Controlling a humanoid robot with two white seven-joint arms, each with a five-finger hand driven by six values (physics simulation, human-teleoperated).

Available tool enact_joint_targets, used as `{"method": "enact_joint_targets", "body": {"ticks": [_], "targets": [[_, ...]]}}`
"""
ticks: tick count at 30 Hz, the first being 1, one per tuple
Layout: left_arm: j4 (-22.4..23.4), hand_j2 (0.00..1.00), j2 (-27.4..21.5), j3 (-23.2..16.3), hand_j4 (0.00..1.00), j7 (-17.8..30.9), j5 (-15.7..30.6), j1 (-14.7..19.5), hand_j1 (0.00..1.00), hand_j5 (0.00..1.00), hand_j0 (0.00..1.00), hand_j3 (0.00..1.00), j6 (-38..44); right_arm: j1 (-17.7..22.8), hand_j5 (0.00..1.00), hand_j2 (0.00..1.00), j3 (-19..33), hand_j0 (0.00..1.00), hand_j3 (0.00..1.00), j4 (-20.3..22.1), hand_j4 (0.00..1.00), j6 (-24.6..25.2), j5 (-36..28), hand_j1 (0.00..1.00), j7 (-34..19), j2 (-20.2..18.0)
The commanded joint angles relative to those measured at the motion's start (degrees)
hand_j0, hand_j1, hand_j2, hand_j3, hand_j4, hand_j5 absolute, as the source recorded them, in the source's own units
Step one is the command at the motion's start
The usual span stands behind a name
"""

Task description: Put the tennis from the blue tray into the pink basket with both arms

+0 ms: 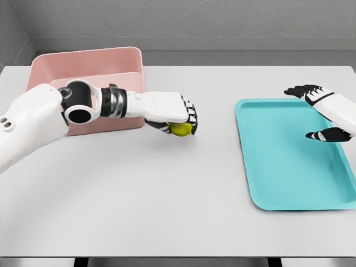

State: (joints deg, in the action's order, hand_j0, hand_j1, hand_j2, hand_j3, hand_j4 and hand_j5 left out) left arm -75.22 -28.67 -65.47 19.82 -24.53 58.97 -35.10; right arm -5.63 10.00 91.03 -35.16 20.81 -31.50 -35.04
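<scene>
The white tabletop (167, 194) fills the lower part of the frame, bare along its near edge. At the right, the blue tray (289, 167) lies flat, its long side running from the lower right toward the middle right. Above its far right corner hovers the right hand (322, 114), fingers spread and relaxed, holding nothing; the dark fingertips point toward the left of the frame, over the tray's upper edge.

From the lower left the left arm (33, 119) reaches across to the middle of the frame. Its left hand (178, 119) is curled around the ball (181, 129), which shows yellow-green beneath the palm, just above the tabletop and well apart from the tray.

Behind the arm, at the upper left, stands the pink basket (89, 64), partly hidden by the forearm. The ball is just right of the basket's near right corner, outside it.
</scene>
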Motion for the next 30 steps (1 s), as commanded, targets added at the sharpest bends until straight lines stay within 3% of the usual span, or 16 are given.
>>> {"method": "enact_joint_targets", "body": {"ticks": [1,14,20,30], "targets": [[-0.01,0.57,-0.78,0.08,0.57,-0.04,0.62,0.18,0.57,0.57,0.57,0.57,0.1,0.0,1.0,1.0,0.1,1.0,1.0,-0.06,1.0,0.16,-0.42,1.0,0.03,-0.11],[0.08,0.57,-4.29,0.43,0.57,-0.04,2.73,4.57,0.57,0.57,0.57,0.57,0.1,0.09,1.0,1.0,0.11,1.0,1.0,-0.06,1.0,0.16,-0.42,1.0,0.03,-0.2],[0.43,0.57,-8.69,0.7,0.57,-0.04,5.02,6.51,0.57,0.57,0.57,0.57,0.1,0.09,1.0,1.0,0.11,1.0,1.0,-0.06,1.0,0.16,-0.42,1.0,0.03,-0.2],[3.15,0.57,-14.49,3.07,0.57,-0.22,5.81,6.68,0.57,0.57,0.57,0.57,0.1,0.09,1.0,1.0,0.11,1.0,1.0,0.11,1.0,0.16,-0.51,1.0,0.03,-0.2]]}}
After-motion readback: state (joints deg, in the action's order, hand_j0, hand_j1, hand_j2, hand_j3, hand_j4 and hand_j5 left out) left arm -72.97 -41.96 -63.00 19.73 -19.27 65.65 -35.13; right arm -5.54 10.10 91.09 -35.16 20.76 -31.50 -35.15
